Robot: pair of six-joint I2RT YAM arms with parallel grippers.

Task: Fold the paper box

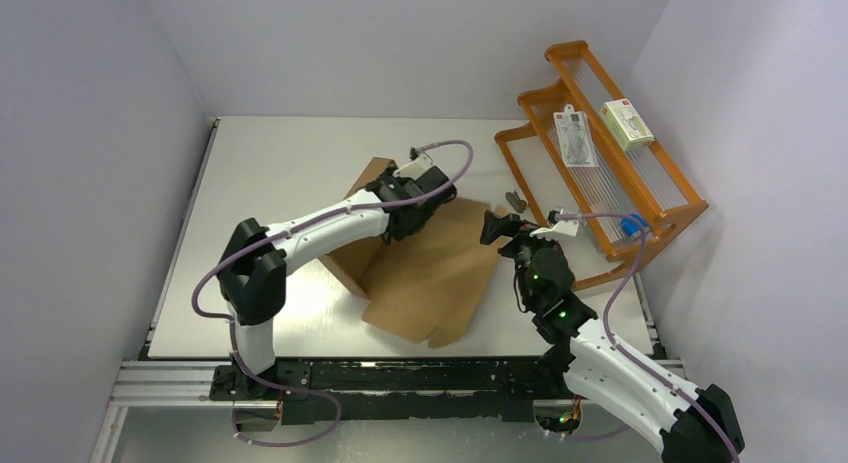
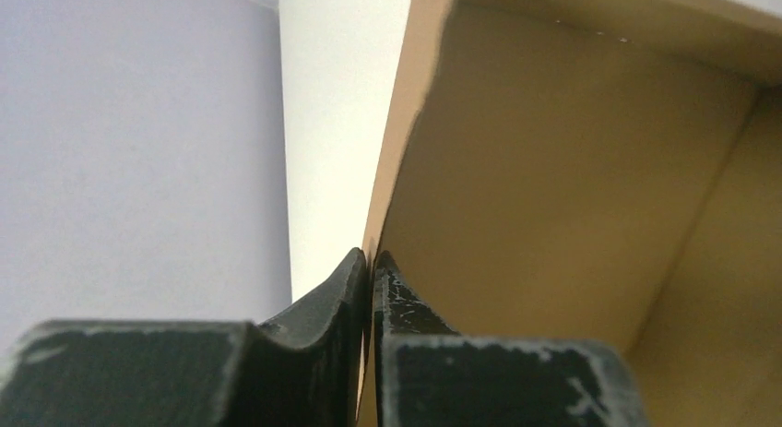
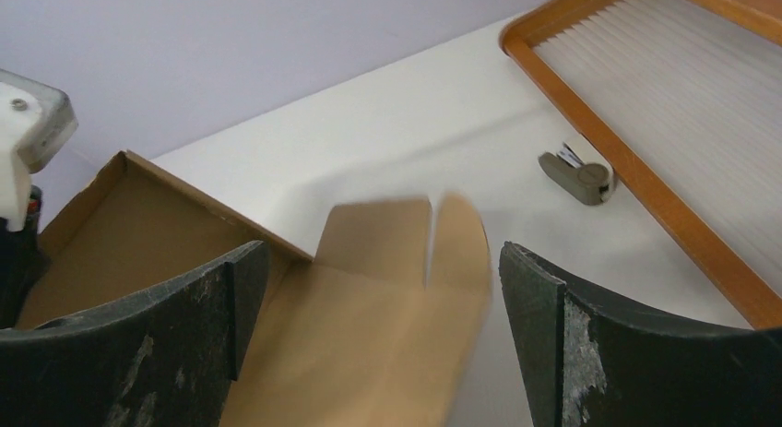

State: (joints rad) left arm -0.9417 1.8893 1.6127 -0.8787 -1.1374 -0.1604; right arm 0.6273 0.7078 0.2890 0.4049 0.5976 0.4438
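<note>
The paper box (image 1: pixel 430 273) is brown corrugated cardboard, partly folded, lying mid-table with its lid panel spread toward the front. My left gripper (image 1: pixel 405 221) reaches over its raised back part and is shut on a thin upright wall of the paper box (image 2: pixel 553 169); the two fingers pinch the wall's edge between them (image 2: pixel 369 261). My right gripper (image 1: pixel 497 226) hovers at the sheet's right edge, open wide, with a rounded flap of the paper box (image 3: pixel 406 289) lying below and between its fingers (image 3: pixel 235 298), untouched.
An orange wooden rack (image 1: pixel 610 158) with clear slats stands at the right, holding a small white-and-green carton (image 1: pixel 627 123) and a blister pack (image 1: pixel 575 135). A small grey clip-like object (image 1: pixel 516 200) (image 3: pixel 577 176) lies on the table beside the rack.
</note>
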